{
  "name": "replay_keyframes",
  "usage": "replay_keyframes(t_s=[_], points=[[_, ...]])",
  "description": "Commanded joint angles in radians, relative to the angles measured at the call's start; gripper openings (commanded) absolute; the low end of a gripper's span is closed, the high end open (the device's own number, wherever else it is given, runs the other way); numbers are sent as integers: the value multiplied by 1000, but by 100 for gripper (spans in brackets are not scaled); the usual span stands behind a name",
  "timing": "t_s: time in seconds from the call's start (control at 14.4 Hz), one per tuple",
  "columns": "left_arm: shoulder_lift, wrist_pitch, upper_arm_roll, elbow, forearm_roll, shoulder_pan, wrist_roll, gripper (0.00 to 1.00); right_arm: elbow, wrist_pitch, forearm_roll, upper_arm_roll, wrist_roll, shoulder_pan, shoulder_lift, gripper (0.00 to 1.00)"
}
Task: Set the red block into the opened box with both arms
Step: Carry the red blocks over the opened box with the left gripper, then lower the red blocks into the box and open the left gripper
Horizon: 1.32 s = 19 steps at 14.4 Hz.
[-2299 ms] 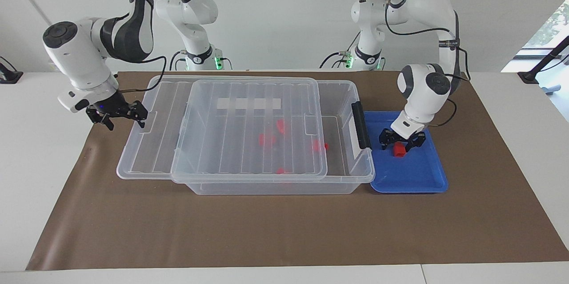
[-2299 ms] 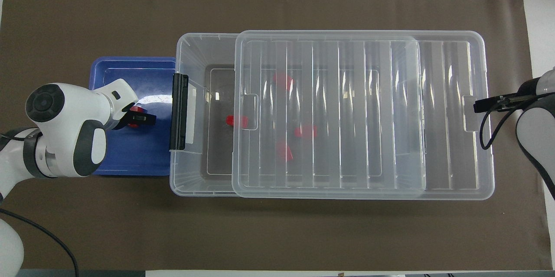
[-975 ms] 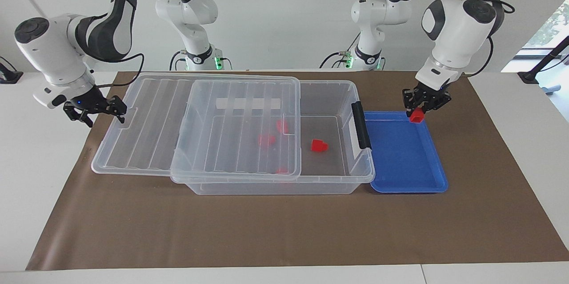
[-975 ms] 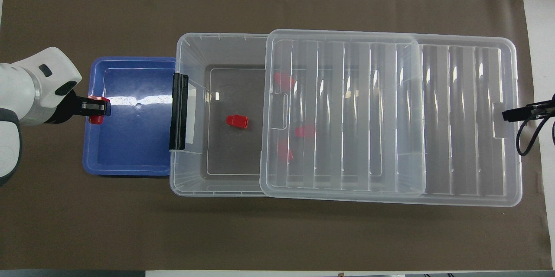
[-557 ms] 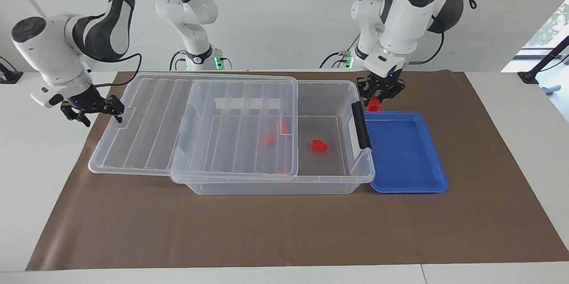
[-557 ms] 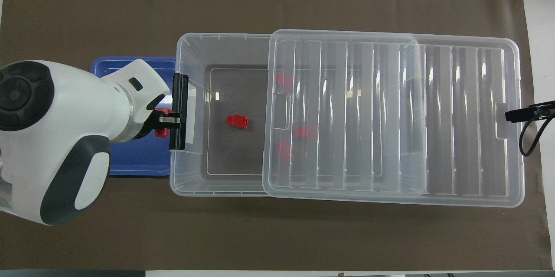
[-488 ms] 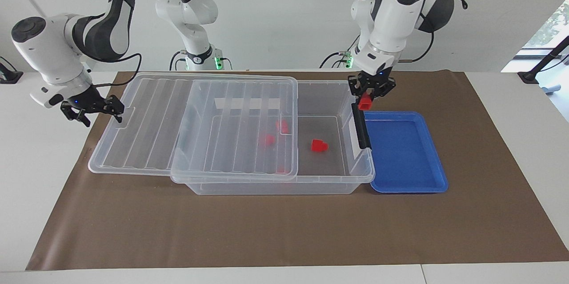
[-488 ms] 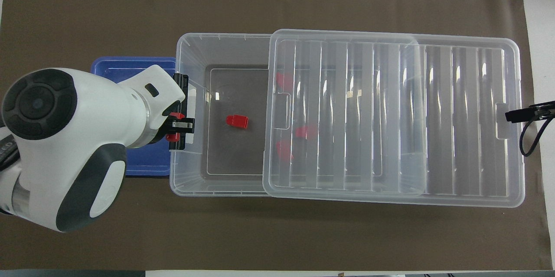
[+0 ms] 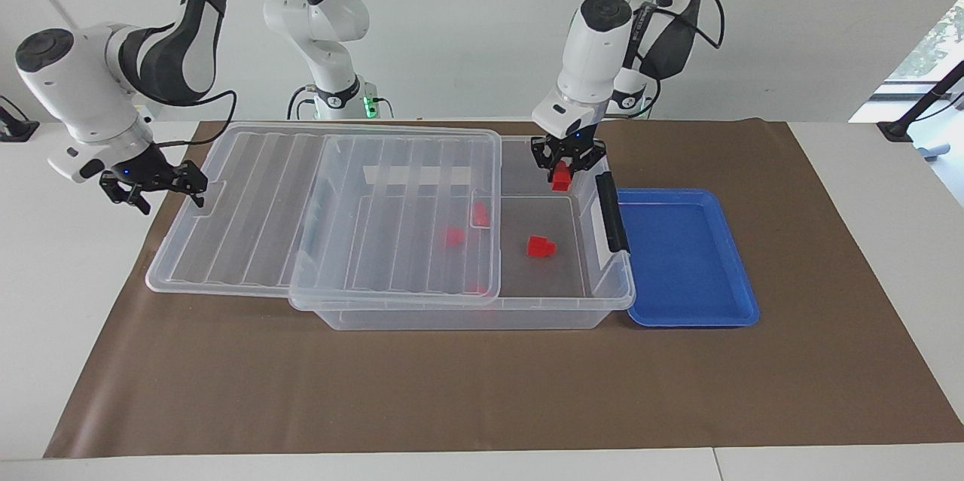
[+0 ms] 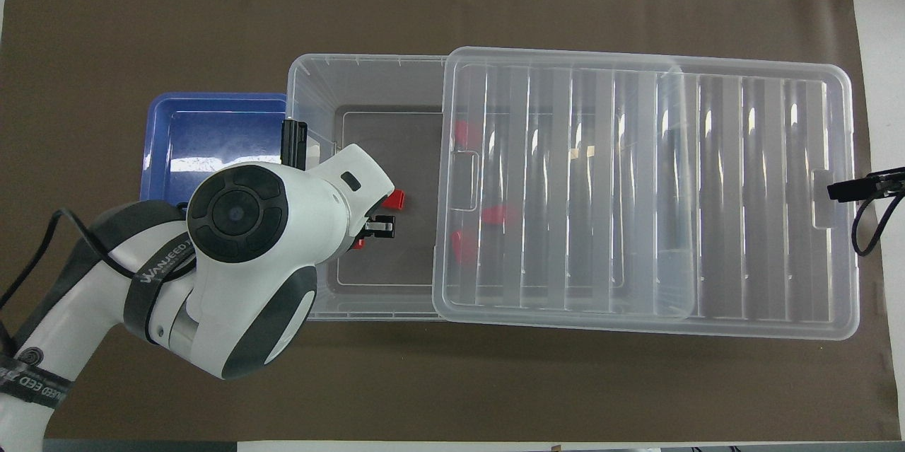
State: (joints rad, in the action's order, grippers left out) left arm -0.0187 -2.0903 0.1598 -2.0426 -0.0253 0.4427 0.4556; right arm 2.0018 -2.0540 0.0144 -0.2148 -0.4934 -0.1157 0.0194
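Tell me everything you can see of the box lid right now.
The lid is clear ribbed plastic with a raised rim and a small tab at each end. It lies flat across the box, slid toward the right arm's end so it overhangs there and leaves the latch end uncovered. The right gripper is at its overhanging end tab, open and not gripping it. Red blocks show blurred through it.

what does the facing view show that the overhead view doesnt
Only the facing view: the left gripper shut on the red block, in the air over the box's uncovered end, and the whole right gripper, open beside the lid. Only the overhead view: the right gripper's tip points at the lid's tab; the left arm's wrist hides most of the held block. Both: a loose block on the box floor, more blocks under the lid, the blue tray.
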Motion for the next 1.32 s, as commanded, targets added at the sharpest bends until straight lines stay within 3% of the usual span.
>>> replay_keyframes(t_s=[0.0, 0.35, 0.7, 0.98, 1.05, 1.11, 1.25], points=[[51, -83, -8, -41, 16, 13, 32, 0, -11, -11, 2, 2, -34, -13, 4, 100], [112, -240, -6, -132, 16, 27, 34, 0, -41, 23, -7, 6, -27, -13, 13, 100], [207, -327, -8, -139, 16, 62, 78, 0, -113, 87, -10, 29, 15, -13, 31, 100], [210, -321, -9, -128, 16, 51, 78, 0, -201, 158, -13, 49, 38, -13, 33, 100], [206, -318, -9, -126, 16, 45, 80, 55, -248, 216, -14, 55, 68, -13, 33, 100], [198, -315, -9, -126, 16, 39, 78, 94, -288, 275, -13, 66, 138, -13, 31, 100], [165, -269, -9, -122, 15, 31, 81, 100, -311, 336, -10, 95, 241, -13, 22, 100]])
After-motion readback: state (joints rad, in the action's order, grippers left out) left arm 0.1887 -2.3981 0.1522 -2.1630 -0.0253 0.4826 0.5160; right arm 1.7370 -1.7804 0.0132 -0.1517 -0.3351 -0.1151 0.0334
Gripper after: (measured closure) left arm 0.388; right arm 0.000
